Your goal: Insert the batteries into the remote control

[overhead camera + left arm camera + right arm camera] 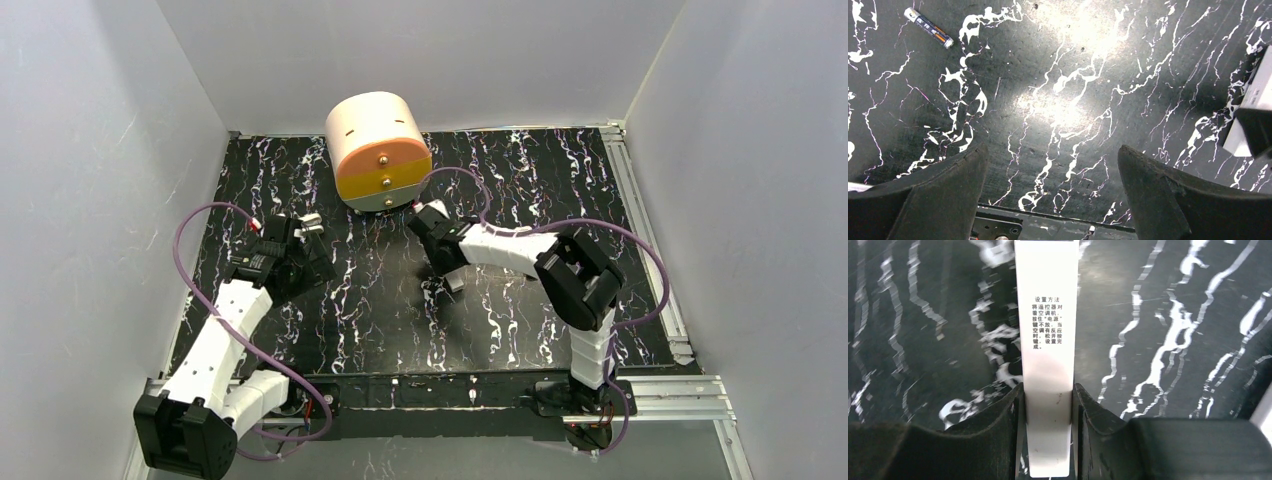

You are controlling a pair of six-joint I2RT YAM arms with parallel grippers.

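We see the remote [1048,315] caught between the fingers [993,432] of the right gripper [1048,390]. It runs straight out from the jaws, away from the wrist camera. It is a narrow white body with a block of black printed characters on the face turned toward us. The two dark fingers press on its long edges close to its near end, one on each side. The gripper is clamped on it, closed only as far as the remote's width allows. We cannot tell whether the far end rests on the table [1173,300] or hangs just above it. From above, this gripper points down near the middle of the table. It is near a cream, orange and yellow drum [378,150] that lies on its side at the far edge.

From the left wrist we see one battery [928,27] lying flat on the table. It is a slim dark cylinder with an orange band and a silver tip, set on a slant. It sits beyond the left finger and off to its left, well apart from both fingers. The left gripper [1051,150] stands wide open and holds nothing, with the marbled surface showing between its fingers. From above, it hangs over the left part of the table, well apart from the right gripper and the remote.
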